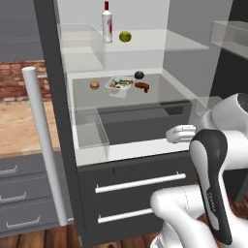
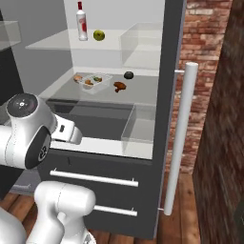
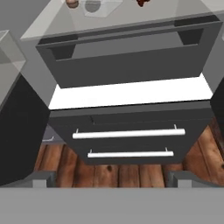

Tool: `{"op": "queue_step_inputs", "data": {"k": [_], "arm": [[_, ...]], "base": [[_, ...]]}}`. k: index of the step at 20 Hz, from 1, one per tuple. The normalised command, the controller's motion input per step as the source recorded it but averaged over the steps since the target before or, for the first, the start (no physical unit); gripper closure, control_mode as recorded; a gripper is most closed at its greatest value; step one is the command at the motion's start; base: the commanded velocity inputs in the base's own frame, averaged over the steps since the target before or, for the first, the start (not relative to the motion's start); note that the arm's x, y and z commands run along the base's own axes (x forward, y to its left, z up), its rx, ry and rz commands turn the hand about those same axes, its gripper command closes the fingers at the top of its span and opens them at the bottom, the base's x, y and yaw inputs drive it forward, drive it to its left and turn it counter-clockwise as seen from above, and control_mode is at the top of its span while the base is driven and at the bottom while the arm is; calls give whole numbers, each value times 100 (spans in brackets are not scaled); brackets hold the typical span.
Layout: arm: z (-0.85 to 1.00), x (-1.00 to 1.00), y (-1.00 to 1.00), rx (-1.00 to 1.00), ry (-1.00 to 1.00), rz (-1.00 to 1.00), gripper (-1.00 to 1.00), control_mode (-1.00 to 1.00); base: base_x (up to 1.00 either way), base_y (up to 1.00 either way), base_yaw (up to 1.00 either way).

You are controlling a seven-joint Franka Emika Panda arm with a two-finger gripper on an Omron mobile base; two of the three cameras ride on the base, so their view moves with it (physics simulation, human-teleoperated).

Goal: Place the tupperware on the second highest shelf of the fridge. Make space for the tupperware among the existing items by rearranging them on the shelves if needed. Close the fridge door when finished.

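Left base view shows the tupperware point(image 1: 119, 84) resting on a glass shelf point(image 1: 160, 92) in the open fridge point(image 1: 58, 97), likely a light, stiff but slick tub best pinched across its rim, with the gripper point(image 3: 109, 179) spread wide, holding nothing.
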Motion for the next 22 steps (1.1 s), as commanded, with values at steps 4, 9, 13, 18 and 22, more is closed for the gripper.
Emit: {"op": "queue_step_inputs", "data": {"k": [4,9,13,18,22], "arm": [[0,0,0,0,0,0,-100,100],[0,0,0,0,0,0,-100,100],[0,0,0,0,0,-2,-100,-100],[-1,0,0,0,0,-2,-100,-100],[-1,-9,3,0,0,2,-100,-100]], "base": [[-5,16,-17],[-7,5,-9],[0,0,0],[0,0,0],[0,0,0]]}}
